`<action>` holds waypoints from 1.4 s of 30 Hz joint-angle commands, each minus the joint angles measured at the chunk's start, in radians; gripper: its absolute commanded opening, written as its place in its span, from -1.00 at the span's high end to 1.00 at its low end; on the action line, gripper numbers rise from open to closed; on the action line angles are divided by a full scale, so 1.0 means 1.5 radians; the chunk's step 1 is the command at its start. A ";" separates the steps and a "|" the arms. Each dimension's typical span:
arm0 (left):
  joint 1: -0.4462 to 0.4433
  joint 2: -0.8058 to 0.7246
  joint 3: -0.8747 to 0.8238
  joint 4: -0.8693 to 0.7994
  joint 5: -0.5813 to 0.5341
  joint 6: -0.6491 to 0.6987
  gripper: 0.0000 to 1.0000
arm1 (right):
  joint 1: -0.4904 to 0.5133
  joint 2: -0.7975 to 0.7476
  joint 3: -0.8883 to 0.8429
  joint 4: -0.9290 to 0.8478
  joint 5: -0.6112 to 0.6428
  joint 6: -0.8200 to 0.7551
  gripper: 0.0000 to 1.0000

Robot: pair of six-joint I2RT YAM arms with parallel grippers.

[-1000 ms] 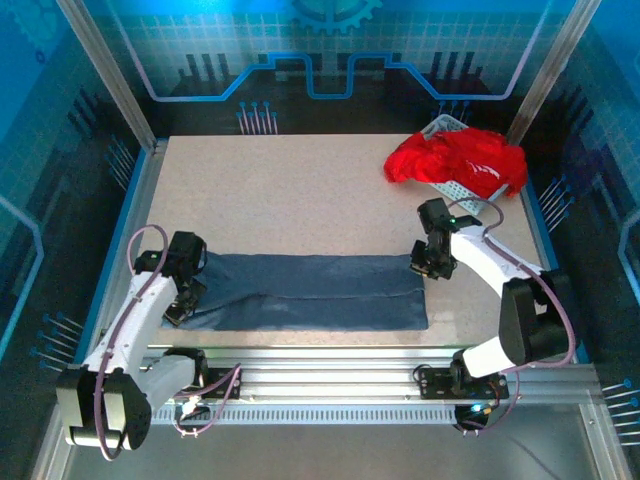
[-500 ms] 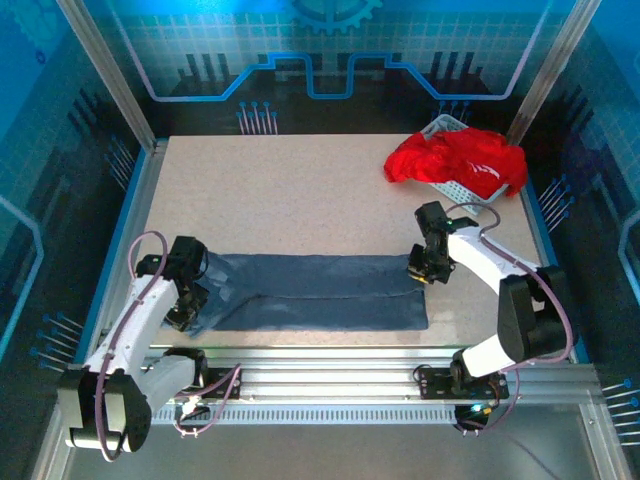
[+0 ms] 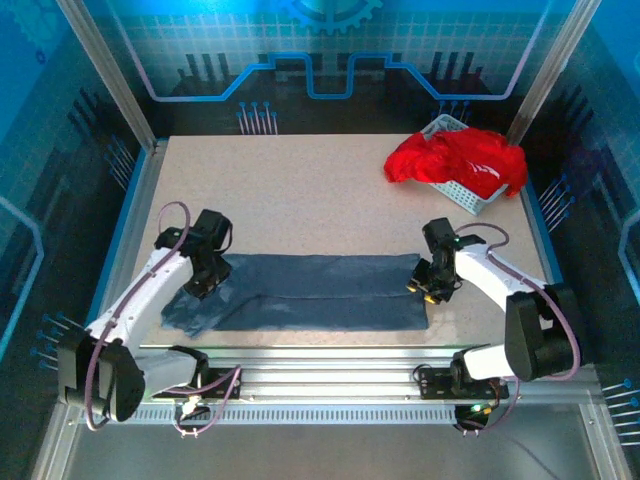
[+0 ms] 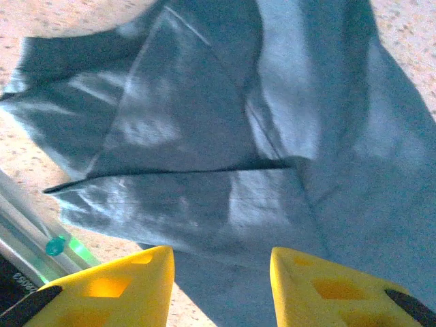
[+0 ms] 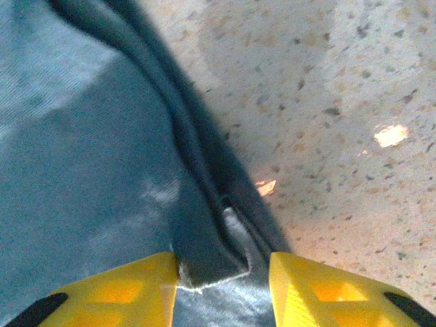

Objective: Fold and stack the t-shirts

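A dark slate-blue t-shirt (image 3: 320, 292) lies folded into a long strip across the near part of the table. My left gripper (image 3: 205, 275) hovers over its left end. In the left wrist view the left gripper (image 4: 221, 279) is open, with the creased shirt (image 4: 225, 136) lying flat beneath it. My right gripper (image 3: 432, 285) sits at the strip's right end. In the right wrist view the right gripper (image 5: 223, 279) is open, and a folded corner of the shirt (image 5: 204, 262) lies between its yellow fingers (image 5: 122, 289). Red t-shirts (image 3: 455, 160) are heaped at the far right.
A white perforated basket (image 3: 462, 195) stands at the far right corner under the red heap. Bare speckled tabletop (image 3: 300, 190) stretches behind the blue strip. A metal rail (image 3: 320, 365) runs along the near edge, close to the shirt's hem.
The left gripper has opened and let go of the blue shirt. The left one moved away from the near edge toward the strip's far side; the right one shifted slightly nearer.
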 commanded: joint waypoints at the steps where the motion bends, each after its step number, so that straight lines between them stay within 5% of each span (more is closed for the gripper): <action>1: -0.011 0.012 0.025 0.011 0.015 -0.002 0.14 | -0.021 0.024 0.015 0.046 -0.008 0.025 0.30; 10: -0.011 0.004 0.030 0.007 0.007 0.014 0.16 | -0.026 0.028 0.053 0.015 0.005 0.008 1.00; 20: -0.012 0.000 0.009 0.020 0.016 0.007 0.18 | -0.014 -0.021 0.053 -0.037 -0.020 0.025 1.00; 28: -0.012 -0.001 -0.004 0.024 0.028 0.004 0.20 | -0.014 0.054 0.012 0.063 -0.011 0.043 1.00; 35: -0.013 -0.033 -0.013 0.001 0.015 -0.007 0.19 | -0.023 0.115 0.057 0.015 0.025 -0.003 1.00; 39: 0.000 -0.042 0.006 -0.015 -0.004 0.003 0.17 | -0.021 0.066 0.091 -0.052 0.052 -0.011 0.59; 42: 0.081 -0.032 0.020 0.004 0.035 0.039 0.16 | -0.018 0.019 0.121 -0.086 0.063 -0.018 0.35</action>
